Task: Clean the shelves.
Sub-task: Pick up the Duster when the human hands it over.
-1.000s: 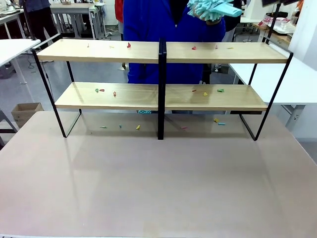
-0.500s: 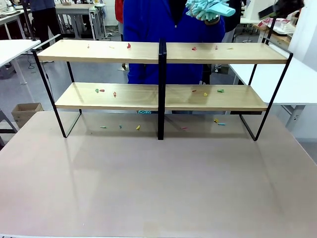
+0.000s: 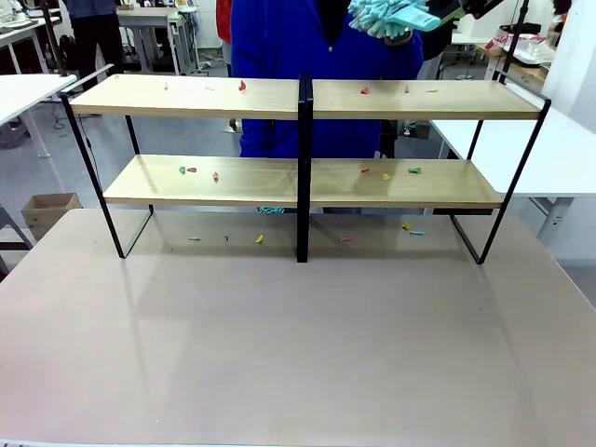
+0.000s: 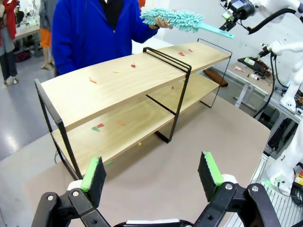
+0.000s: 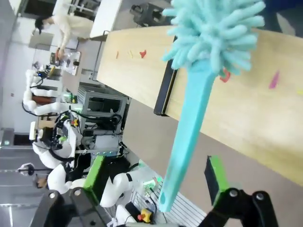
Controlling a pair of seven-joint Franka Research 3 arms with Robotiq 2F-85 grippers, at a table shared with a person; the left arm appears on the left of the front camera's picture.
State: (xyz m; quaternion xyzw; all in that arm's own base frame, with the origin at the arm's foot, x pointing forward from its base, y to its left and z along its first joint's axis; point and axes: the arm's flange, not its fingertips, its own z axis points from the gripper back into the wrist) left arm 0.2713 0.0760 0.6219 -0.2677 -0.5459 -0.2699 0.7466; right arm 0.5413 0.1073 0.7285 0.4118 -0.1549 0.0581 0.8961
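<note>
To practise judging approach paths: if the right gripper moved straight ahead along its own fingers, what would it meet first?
The right gripper would probably first meet the handle of the turquoise duster, in line between its open fingers; depth is unclear.

The top edge of the front view cuts off the person [image 3: 279,56] and the teal duster [image 3: 391,17]; coloured scraps [image 3: 413,170] on the shelves [image 3: 261,183] are too small to identify.
</note>
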